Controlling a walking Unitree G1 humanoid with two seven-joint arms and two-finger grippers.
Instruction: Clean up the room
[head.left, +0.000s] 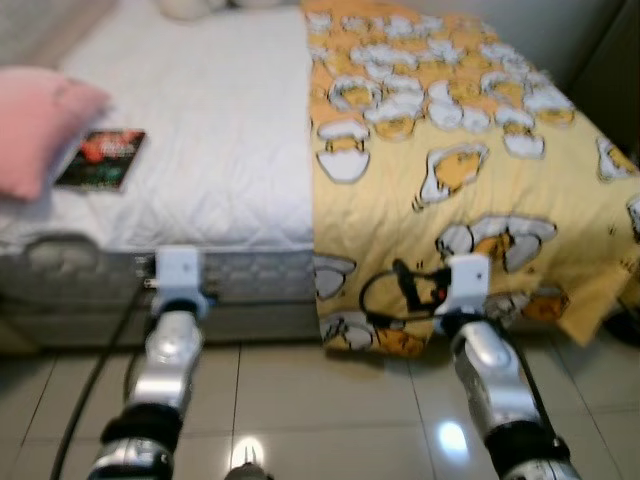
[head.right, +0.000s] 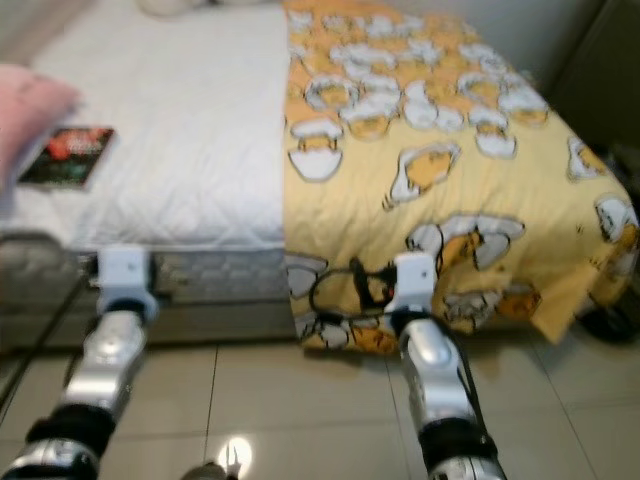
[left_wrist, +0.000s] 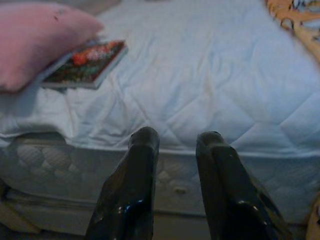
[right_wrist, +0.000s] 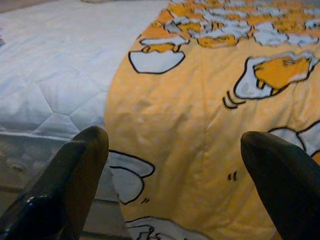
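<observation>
**Both my arms stretched toward the bed**

I stood on the tiled floor (head.left: 300, 390) before the bed (head.left: 220, 120). My right gripper (right_wrist: 175, 150) had its fingers spread wide, just before the yellow blanket (head.left: 450, 150) that hung over the bed's edge. My left gripper (left_wrist: 177, 150) kept only a narrow gap between its fingers, near the white mattress side. A book (head.left: 102, 158) lay on the mattress, touching a pink pillow (head.left: 35, 125).

Yellow cartoon-print quilted blanket (head.left: 450, 170): spread over the right half of the white quilted mattress (head.left: 210, 130), hanging over the foot edge. Dark paperback book (head.left: 102, 158) flat near the mattress's left edge, beside pink pillow (head.left: 35, 125).
</observation>
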